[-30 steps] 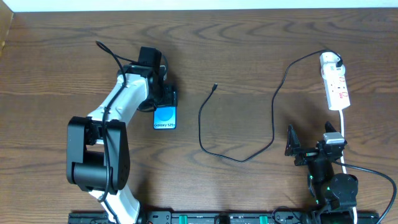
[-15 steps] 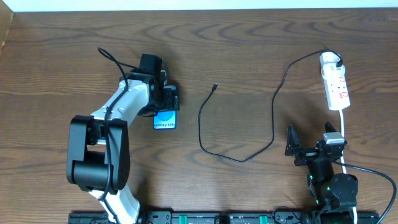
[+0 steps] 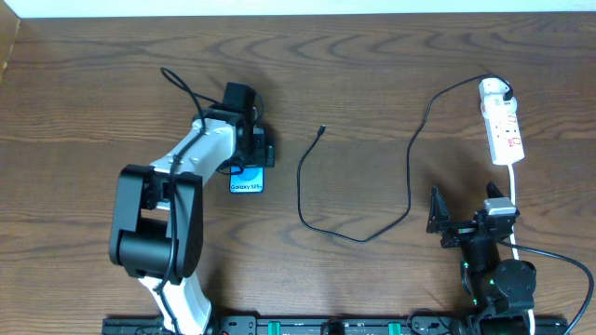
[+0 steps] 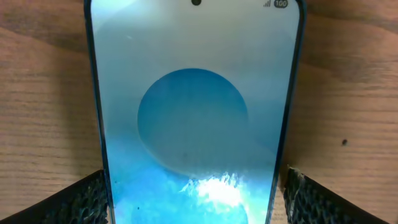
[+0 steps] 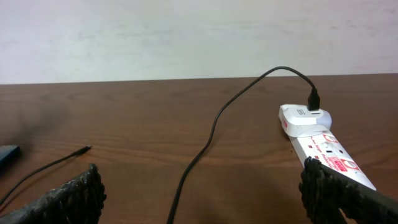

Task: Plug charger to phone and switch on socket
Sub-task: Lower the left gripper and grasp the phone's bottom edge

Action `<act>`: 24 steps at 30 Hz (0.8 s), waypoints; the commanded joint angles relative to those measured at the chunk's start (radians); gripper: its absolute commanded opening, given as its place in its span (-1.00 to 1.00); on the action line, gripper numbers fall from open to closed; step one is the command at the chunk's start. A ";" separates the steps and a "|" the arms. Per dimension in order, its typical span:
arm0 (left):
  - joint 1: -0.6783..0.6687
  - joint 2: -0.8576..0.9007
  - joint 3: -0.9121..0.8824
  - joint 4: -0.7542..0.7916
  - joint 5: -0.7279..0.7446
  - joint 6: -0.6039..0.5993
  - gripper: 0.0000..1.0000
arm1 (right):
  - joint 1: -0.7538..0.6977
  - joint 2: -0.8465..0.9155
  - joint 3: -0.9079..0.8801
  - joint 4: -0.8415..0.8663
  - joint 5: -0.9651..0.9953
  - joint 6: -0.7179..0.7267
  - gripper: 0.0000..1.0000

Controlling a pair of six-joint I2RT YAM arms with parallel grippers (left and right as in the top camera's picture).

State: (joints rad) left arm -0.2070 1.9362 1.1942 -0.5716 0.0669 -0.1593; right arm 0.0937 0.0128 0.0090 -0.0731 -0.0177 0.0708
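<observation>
The phone [image 3: 247,179] lies flat on the table with its blue screen up; it fills the left wrist view [image 4: 196,112]. My left gripper [image 3: 251,152] is open and straddles its far end, one finger close to each long edge [image 4: 194,199]. The charger cable [image 3: 303,191] loops across the middle of the table, its connector tip [image 3: 321,129] lying free to the right of the phone. Its plug [image 3: 503,90] sits in the white socket strip [image 3: 503,126]. My right gripper [image 3: 463,221] is open and empty, near the front edge, below the strip [image 5: 202,199].
The strip's white cord [image 3: 514,200] runs down past my right arm. In the right wrist view the strip [image 5: 320,143], the cable [image 5: 211,137] and the tip [image 5: 84,150] lie ahead, and the phone's corner [image 5: 7,155] is at far left.
My left arm has shifted slightly right and forward over the phone's far end. The phone, cable, strip and right arm have not moved.
</observation>
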 commanded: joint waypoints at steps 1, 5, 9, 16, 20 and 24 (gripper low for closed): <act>-0.019 0.103 -0.027 0.006 0.010 -0.004 0.78 | -0.008 -0.004 -0.003 -0.002 0.008 -0.008 0.98; -0.021 0.110 -0.027 0.007 0.010 -0.004 0.78 | -0.008 -0.004 -0.003 -0.002 0.008 -0.008 0.99; -0.021 0.111 -0.027 0.010 0.010 -0.004 0.69 | -0.008 -0.004 -0.003 -0.002 0.008 -0.008 0.98; -0.021 0.111 -0.026 0.009 0.010 -0.004 0.42 | -0.008 -0.004 -0.003 -0.002 0.008 -0.008 0.99; -0.021 0.109 -0.015 -0.006 -0.002 -0.004 0.41 | -0.008 -0.004 -0.003 -0.002 0.008 -0.008 0.99; -0.019 0.108 0.035 -0.071 -0.009 -0.004 0.41 | -0.008 -0.004 -0.003 -0.002 0.008 -0.008 0.98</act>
State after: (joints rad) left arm -0.2245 1.9610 1.2316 -0.5892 0.0353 -0.1581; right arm 0.0937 0.0128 0.0090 -0.0731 -0.0177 0.0708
